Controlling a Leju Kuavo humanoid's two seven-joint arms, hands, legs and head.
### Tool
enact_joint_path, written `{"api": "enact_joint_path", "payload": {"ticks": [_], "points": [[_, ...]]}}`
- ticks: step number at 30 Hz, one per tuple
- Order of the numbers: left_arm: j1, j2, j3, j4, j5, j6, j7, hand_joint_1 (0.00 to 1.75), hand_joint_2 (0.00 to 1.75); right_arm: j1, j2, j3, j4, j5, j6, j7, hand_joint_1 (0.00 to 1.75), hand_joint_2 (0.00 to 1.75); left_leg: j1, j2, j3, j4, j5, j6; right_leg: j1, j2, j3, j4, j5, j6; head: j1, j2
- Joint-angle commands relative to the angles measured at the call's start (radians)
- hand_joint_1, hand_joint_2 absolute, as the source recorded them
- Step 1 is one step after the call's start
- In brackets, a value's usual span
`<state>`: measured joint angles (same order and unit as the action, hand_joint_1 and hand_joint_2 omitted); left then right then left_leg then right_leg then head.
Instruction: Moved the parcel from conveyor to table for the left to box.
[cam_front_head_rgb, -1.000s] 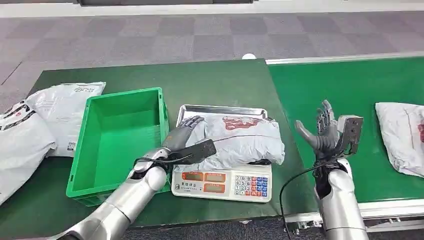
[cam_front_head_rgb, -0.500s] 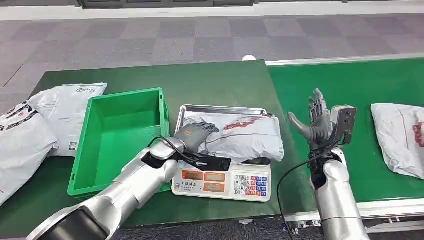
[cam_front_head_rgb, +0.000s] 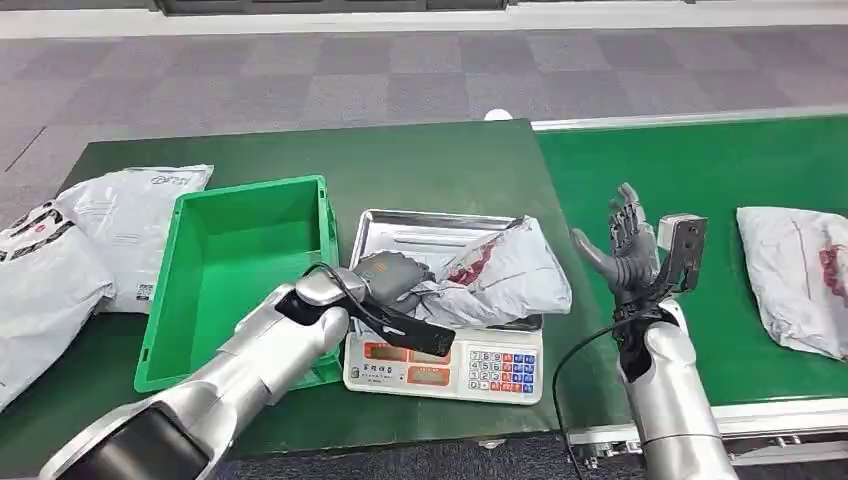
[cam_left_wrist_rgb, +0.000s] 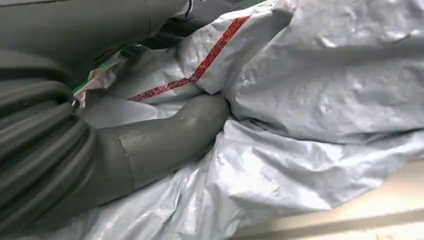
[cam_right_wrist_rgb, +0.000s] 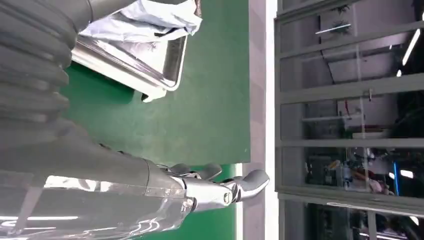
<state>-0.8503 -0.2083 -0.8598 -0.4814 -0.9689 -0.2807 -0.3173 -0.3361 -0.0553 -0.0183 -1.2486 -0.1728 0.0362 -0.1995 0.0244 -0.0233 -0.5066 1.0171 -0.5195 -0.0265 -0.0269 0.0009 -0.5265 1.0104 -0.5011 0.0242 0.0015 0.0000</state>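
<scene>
In the head view, the left hand (cam_front_head_rgb: 392, 277) sits at centre frame, fingers clamped into the near-left part of the grey parcel (cam_front_head_rgb: 500, 275), which lies crumpled on the steel tray (cam_front_head_rgb: 400, 228) of the scale (cam_front_head_rgb: 450, 362). The parcel's left end looks bunched toward the hand, while its right part stands peaked over the tray. The green box (cam_front_head_rgb: 240, 270) stands just left of the scale, open and ready to receive the parcel. The right hand (cam_front_head_rgb: 628, 245) hovers at right of centre, fingers spread and holding nothing, over the edge between the desk (cam_front_head_rgb: 440, 165) and the conveyor (cam_front_head_rgb: 720, 170). A second parcel (cam_front_head_rgb: 795, 270) waits on the conveyor at far right; other bags (cam_front_head_rgb: 90, 235) lie at far left.

In the left wrist view, the thick grey thumb (cam_left_wrist_rgb: 170, 137) presses into folds of the wrapper at centre, the red stripe just above it. The grip seems to hold loose film more than the contents, so the lift should probably be slow and high enough to clear the box wall, carrying left without dragging the scale.

In the right wrist view, the tray corner and a bit of the parcel (cam_right_wrist_rgb: 145, 20) show at upper left; the right hand is best kept clear where it is.
</scene>
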Motion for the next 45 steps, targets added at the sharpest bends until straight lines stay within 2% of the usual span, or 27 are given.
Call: {"api": "enact_joint_path", "payload": {"ticks": [1, 5, 7, 10, 11, 19, 23, 26, 28, 30, 36, 37, 38, 39, 45], "points": [[0.042, 0.040, -0.095, 0.015, 0.004, -0.038, -0.021, 1.75, 1.75, -0.011, -0.020, 0.026, 0.050, -0.007, 0.002, 0.008, 0.00, 1.75, -0.001, 0.005, -0.002, -0.003, 0.003, 0.002, 0.000, 0.003, -0.004, -0.003, 0.004, -0.002, 0.000, 0.000], [0.051, 0.064, -0.070, -0.076, 0.057, -0.013, -0.061, 1.75, 1.75, 0.022, -0.018, 0.009, 0.022, -0.021, 0.006, 0.010, 0.00, 1.75, -0.001, 0.003, -0.001, -0.002, 0.002, 0.002, 0.000, 0.002, -0.002, -0.002, 0.003, -0.002, 0.000, 0.000], [0.056, 0.098, -0.062, -0.212, 0.070, -0.003, -0.054, 1.75, 1.75, 0.058, -0.015, -0.012, -0.011, -0.033, 0.005, 0.012, 0.00, 1.75, 0.000, 0.002, -0.002, -0.002, 0.002, 0.002, 0.000, 0.001, -0.003, -0.002, 0.002, -0.002, 0.000, 0.000], [0.087, 0.192, -0.050, -0.559, 0.117, -0.081, -0.015, 1.75, 1.75, 0.115, -0.012, -0.041, -0.064, -0.040, 0.010, 0.015, 0.00, 1.75, 0.000, 0.000, -0.003, 0.000, 0.001, 0.001, 0.000, -0.001, -0.004, 0.000, 0.001, -0.002, 0.000, 0.000], [0.090, 0.201, -0.048, -0.594, 0.125, -0.103, 0.001, 1.75, 1.75, 0.120, -0.011, -0.043, -0.068, -0.040, 0.011, 0.017, 0.00, 1.75, 0.000, 0.001, -0.005, -0.001, 0.002, 0.002, 0.000, -0.001, -0.006, -0.001, 0.002, -0.002, 0.000, 0.000], [0.103, 0.209, -0.050, -0.601, 0.127, -0.106, 0.003, 1.75, 1.75, 0.114, -0.009, -0.042, -0.068, -0.040, 0.011, 0.017, 0.00, 1.75, -0.001, 0.006, -0.012, -0.003, 0.003, 0.003, 0.000, 0.003, -0.014, -0.003, 0.004, -0.003, 0.000, 0.000], [0.103, 0.209, -0.050, -0.601, 0.127, -0.106, 0.003, 1.75, 1.75, 0.114, -0.009, -0.042, -0.068, -0.040, 0.011, 0.017, 0.00, 1.75, 0.000, 0.002, -0.012, 0.000, 0.001, 0.001, 0.000, 0.001, -0.013, 0.000, 0.002, -0.002, 0.000, 0.000], [0.100, 0.248, -0.058, -0.714, 0.066, -0.016, 0.037, 1.75, 1.75, 0.144, -0.014, -0.045, -0.104, -0.035, 0.011, 0.018, 0.00, 1.75, 0.000, 0.004, -0.014, -0.001, 0.003, 0.002, 0.001, 0.002, -0.015, -0.002, 0.003, -0.003, 0.000, 0.000], [0.120, 0.276, -0.013, -0.794, 0.052, 0.000, 0.073, 1.75, 1.75, 0.156, -0.016, -0.040, -0.129, -0.029, 0.020, 0.017, 0.00, 1.75, 0.000, 0.005, -0.014, -0.002, 0.003, 0.002, 0.001, 0.002, -0.016, -0.002, 0.004, -0.003, 0.000, 0.000], [0.147, 0.297, 0.049, -0.841, -0.022, 0.093, 0.113, 1.75, 1.75, 0.162, -0.010, -0.035, -0.154, -0.020, 0.023, 0.016, 0.00, 1.75, 0.000, 0.005, -0.014, -0.001, 0.003, 0.002, 0.001, 0.002, -0.017, -0.002, 0.003, -0.003, 0.000, 0.000], [0.208, 0.321, 0.182, -0.869, -0.119, 0.232, 0.142, 1.75, 1.75, 0.132, -0.006, -0.003, -0.149, 0.007, 0.023, 0.022, 0.00, 1.75, -0.001, 0.008, -0.013, -0.001, 0.001, 0.001, 0.000, 0.006, -0.016, 0.000, 0.003, -0.002, 0.000, 0.000], [0.233, 0.317, 0.235, -0.855, -0.218, 0.313, 0.279, 1.75, 1.75, 0.135, -0.007, -0.002, -0.152, 0.018, 0.015, 0.020, 0.00, 1.75, -0.001, 0.009, -0.013, -0.001, 0.002, 0.002, 0.000, 0.007, -0.018, 0.000, 0.004, -0.003, 0.000, 0.000], [0.254, 0.320, 0.288, -0.830, -0.221, 0.346, 0.302, 1.75, 1.75, 0.143, -0.006, -0.007, -0.162, 0.020, 0.013, 0.020, 0.00, 1.75, -0.001, 0.006, -0.013, 0.000, 0.001, 0.001, 0.000, 0.005, -0.016, 0.001, 0.002, -0.002, 0.000, 0.000], [0.262, 0.328, 0.310, -0.817, -0.243, 0.367, 0.313, 1.75, 1.75, 0.147, -0.005, -0.011, -0.167, 0.020, 0.013, 0.020, 0.00, 1.75, -0.001, 0.008, -0.012, -0.002, 0.002, 0.001, 0.000, 0.006, -0.016, -0.001, 0.003, -0.002, 0.000, 0.000], [0.379, 0.299, 0.525, -0.853, -0.303, 0.461, 0.395, 1.75, 1.75, 0.208, 0.020, -0.056, -0.253, 0.051, -0.021, 0.049, 0.00, 1.75, 0.000, 0.007, -0.012, -0.002, 0.002, 0.000, 0.000, 0.005, -0.016, 0.000, 0.002, -0.003, 0.000, 0.000]]}}
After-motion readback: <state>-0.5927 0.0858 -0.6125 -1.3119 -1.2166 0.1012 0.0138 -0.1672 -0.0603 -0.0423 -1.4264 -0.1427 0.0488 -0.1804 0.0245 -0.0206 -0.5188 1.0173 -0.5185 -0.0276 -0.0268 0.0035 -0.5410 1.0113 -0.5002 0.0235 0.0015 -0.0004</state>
